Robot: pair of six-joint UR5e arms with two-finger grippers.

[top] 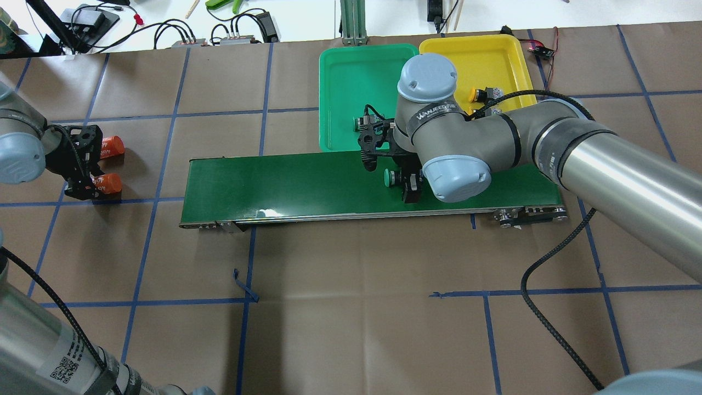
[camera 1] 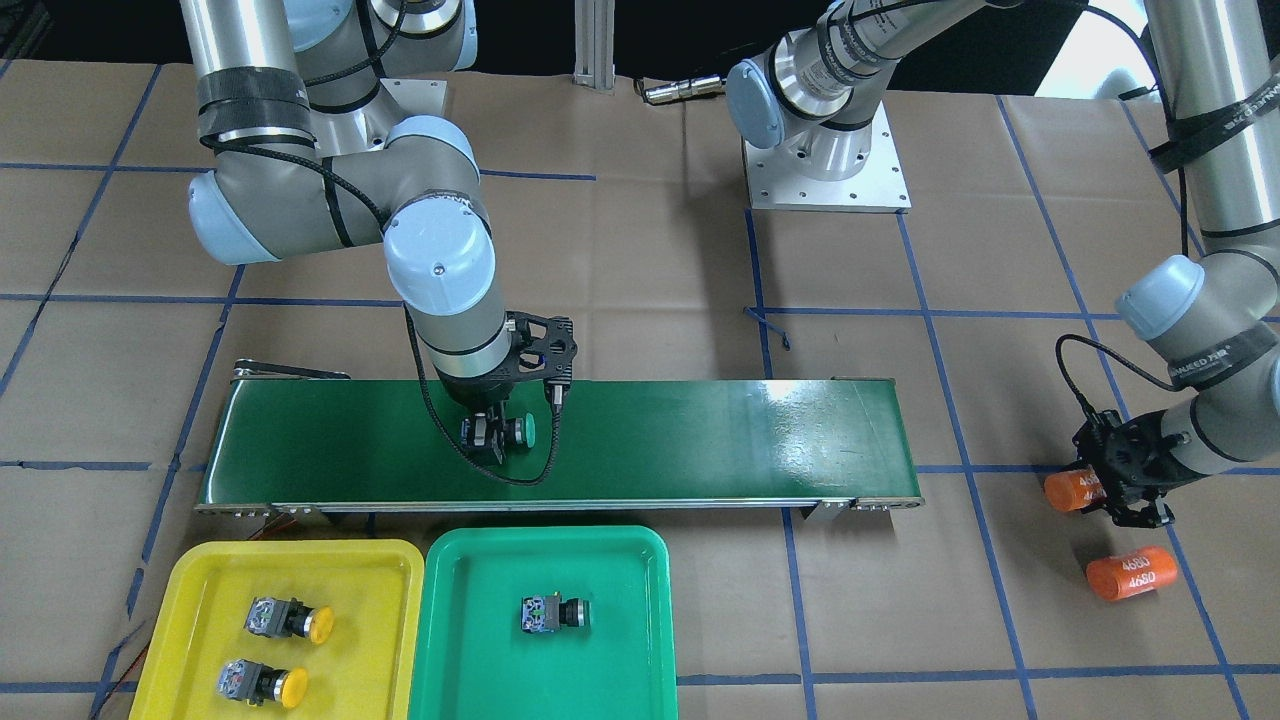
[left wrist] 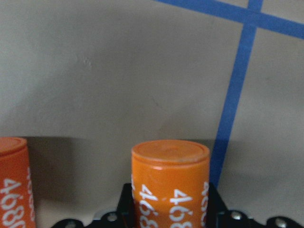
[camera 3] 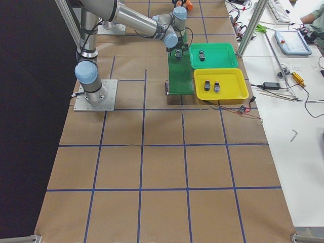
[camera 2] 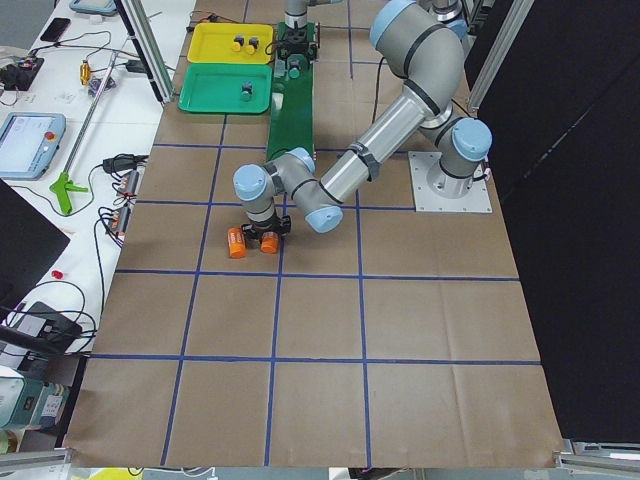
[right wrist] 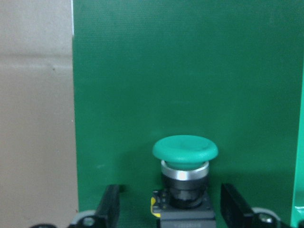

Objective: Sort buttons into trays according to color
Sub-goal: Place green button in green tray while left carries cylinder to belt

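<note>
Though seemingly loose, button (right wrist: 185,151) between fingers (right wrist: 110,205)

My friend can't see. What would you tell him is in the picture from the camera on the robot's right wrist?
A green mushroom-cap push-button sits on the dark-green conveyor belt, between the right end effector's two black fingers, which stand apart from it on both sides. Brown paper covers the table at the left.
</note>
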